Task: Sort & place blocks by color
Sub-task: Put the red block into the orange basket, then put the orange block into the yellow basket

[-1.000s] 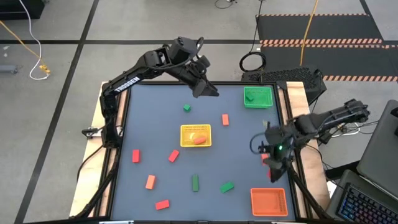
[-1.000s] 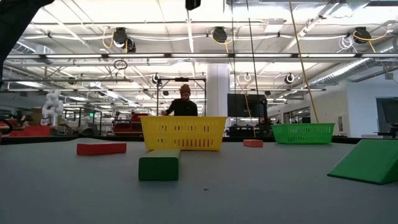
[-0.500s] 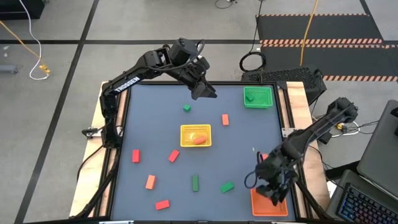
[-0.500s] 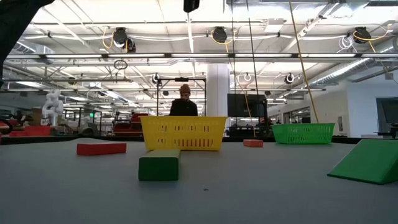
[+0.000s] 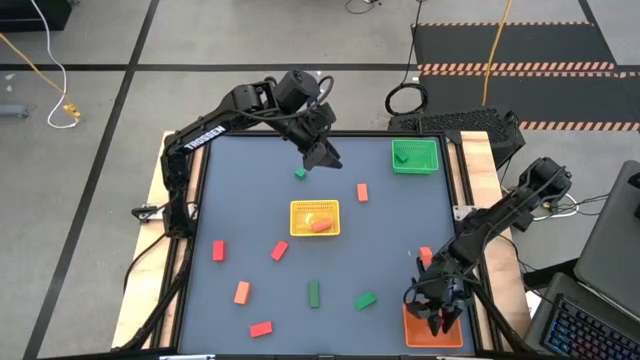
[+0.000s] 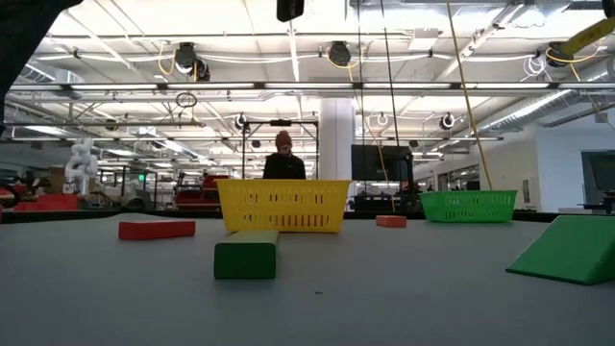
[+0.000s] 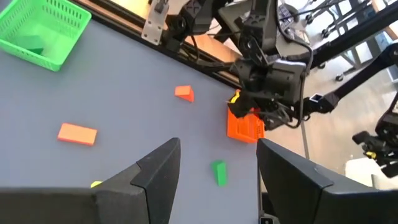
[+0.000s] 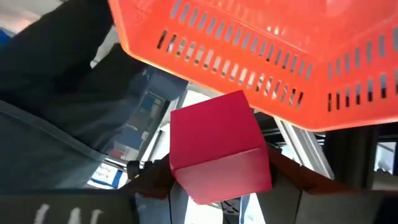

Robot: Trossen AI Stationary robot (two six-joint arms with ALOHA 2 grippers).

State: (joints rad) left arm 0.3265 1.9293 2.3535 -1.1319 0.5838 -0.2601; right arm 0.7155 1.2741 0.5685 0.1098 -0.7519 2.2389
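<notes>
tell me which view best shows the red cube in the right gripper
Right wrist view: the red cube fills the frame between that gripper's fingers, beside the orange mesh tray. In the high view the right gripper hides it. The low view doesn't show it, and the left wrist view shows only a bit of it.

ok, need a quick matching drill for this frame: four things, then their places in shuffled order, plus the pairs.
Things:
1. red cube
2. left claw
3. orange tray
4. green tray

Places:
A. far right corner of the table
B. near right corner of the table
C. between the right claw's fingers, over the orange tray
D. open, above the far middle of the table, close to a small green block

Pairs: 1-C, 2-D, 3-B, 4-A
</notes>
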